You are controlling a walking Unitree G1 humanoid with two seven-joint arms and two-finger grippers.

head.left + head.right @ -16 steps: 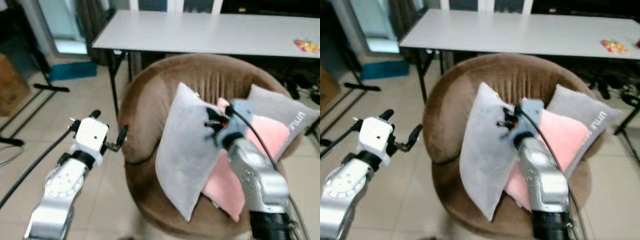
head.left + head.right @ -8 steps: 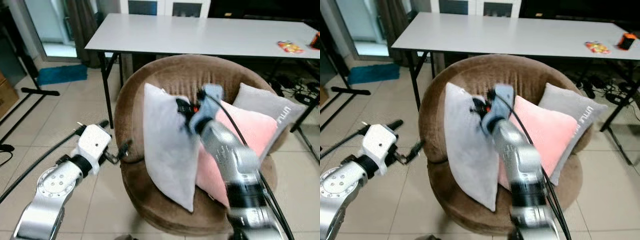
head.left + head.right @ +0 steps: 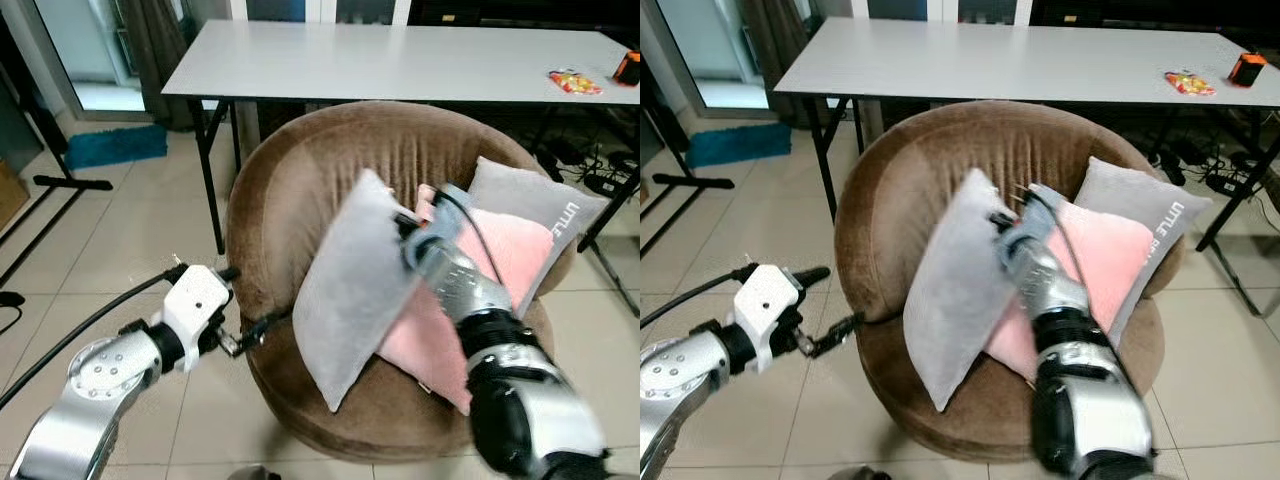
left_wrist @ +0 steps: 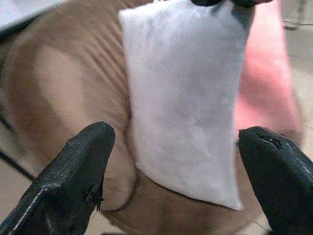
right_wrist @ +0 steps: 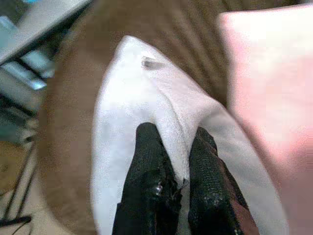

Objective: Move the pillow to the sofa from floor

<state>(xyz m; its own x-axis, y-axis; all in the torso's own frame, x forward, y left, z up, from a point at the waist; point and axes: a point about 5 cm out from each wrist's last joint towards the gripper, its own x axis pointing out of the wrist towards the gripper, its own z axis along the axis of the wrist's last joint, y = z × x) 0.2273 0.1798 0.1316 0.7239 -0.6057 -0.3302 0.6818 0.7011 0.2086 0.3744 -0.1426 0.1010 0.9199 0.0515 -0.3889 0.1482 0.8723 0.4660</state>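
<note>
The round brown sofa (image 3: 300,190) sits mid-scene on a tiled floor (image 3: 110,240) and acts as the container here: it holds three pillows. The grey pillow (image 3: 350,290), the task item, stands tilted on the seat w/ its top corner toward 12 o'clock and its bottom corner toward 6, leaning against the pink pillow (image 3: 500,255). The pink pillow lies at approx. 3 o'clock from the grey one, touching it. A second grey cushion w/ white lettering (image 3: 545,205) rests behind the pink pillow, toward 2 o'clock, against the sofa back.

The right gripper (image 5: 171,169) is on the grey pillow's upper edge; in the right wrist view its jaws are clenched on a fold of the grey fabric, pinched between the two black fingers (image 5: 149,166). The silver right arm reaches up from approx. 5 o'clock.

The left gripper (image 4: 171,161) hangs off the sofa's outer side, at approx. 8 o'clock from the grey pillow, not touching anything. Its jaws are released, spread wide, w/ the pillow and sofa seen between them in the left wrist view.

Behind the sofa, at 12 o'clock, a long grey counter (image 3: 400,60) carries a small colourful packet (image 3: 573,81) and an orange object (image 3: 1245,68) near its far right end.
</note>
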